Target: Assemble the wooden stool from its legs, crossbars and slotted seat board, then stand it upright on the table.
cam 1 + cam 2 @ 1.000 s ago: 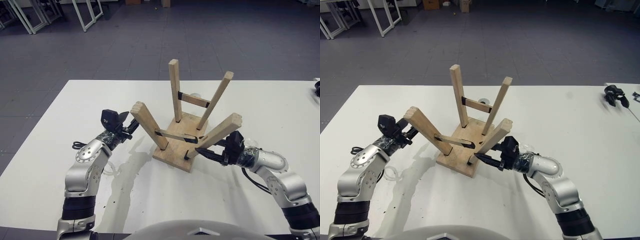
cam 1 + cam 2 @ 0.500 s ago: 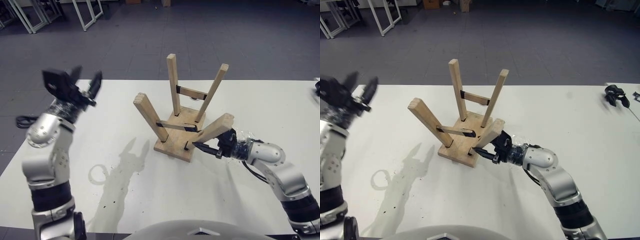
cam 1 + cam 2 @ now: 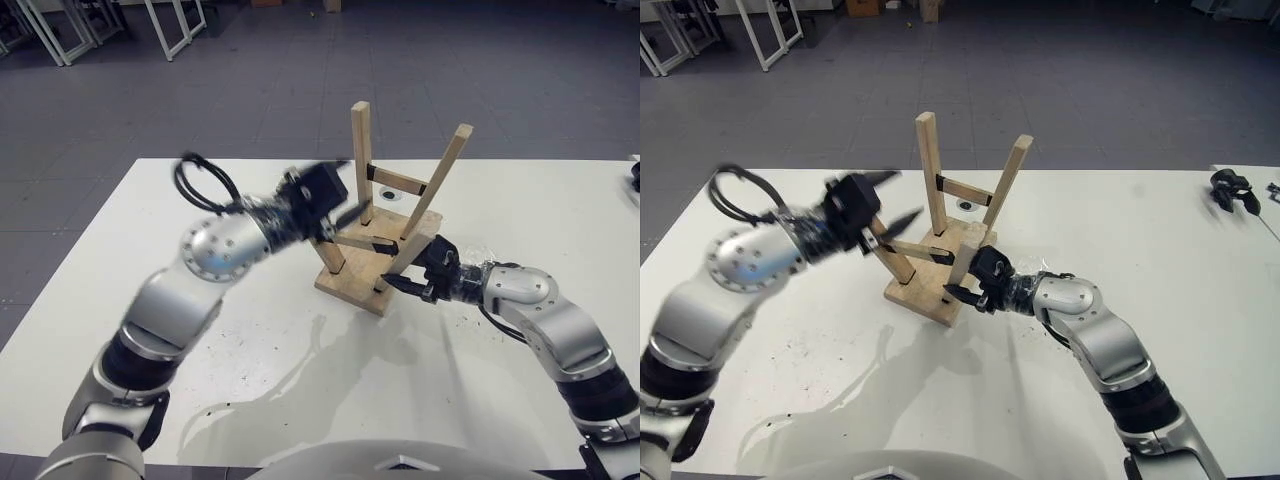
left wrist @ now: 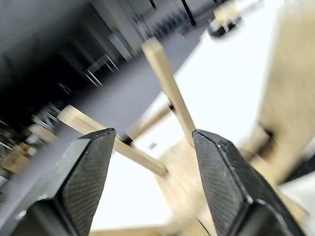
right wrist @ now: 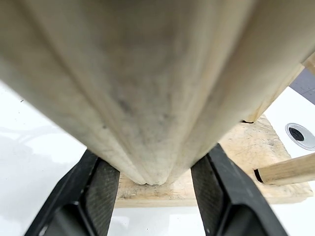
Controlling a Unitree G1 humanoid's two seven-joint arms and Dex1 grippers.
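Observation:
The wooden stool stands upside down on the white table [image 3: 200, 400], seat board [image 3: 352, 287] down and legs up. Two far legs [image 3: 361, 160] rise behind, joined by a crossbar [image 3: 398, 181]. My right gripper [image 3: 418, 277] is shut on the near right leg [image 5: 147, 88], low down by the seat board [image 5: 256, 157]. My left gripper [image 3: 890, 197] is open and blurred, hovering at the top of the near left leg [image 3: 896, 264]. In the left wrist view its fingers [image 4: 91, 177] frame the far legs [image 4: 167, 88] with nothing held between them.
A small black object [image 3: 1230, 190] lies at the table's far right edge. A round grommet [image 3: 966, 205] sits in the table behind the stool. Dark smudges mark the near tabletop. Metal frames [image 3: 170, 25] stand on the floor beyond.
My left arm swung from high at the far left across to the stool's near left leg. The stool shifted right, the right gripper still holding its leg.

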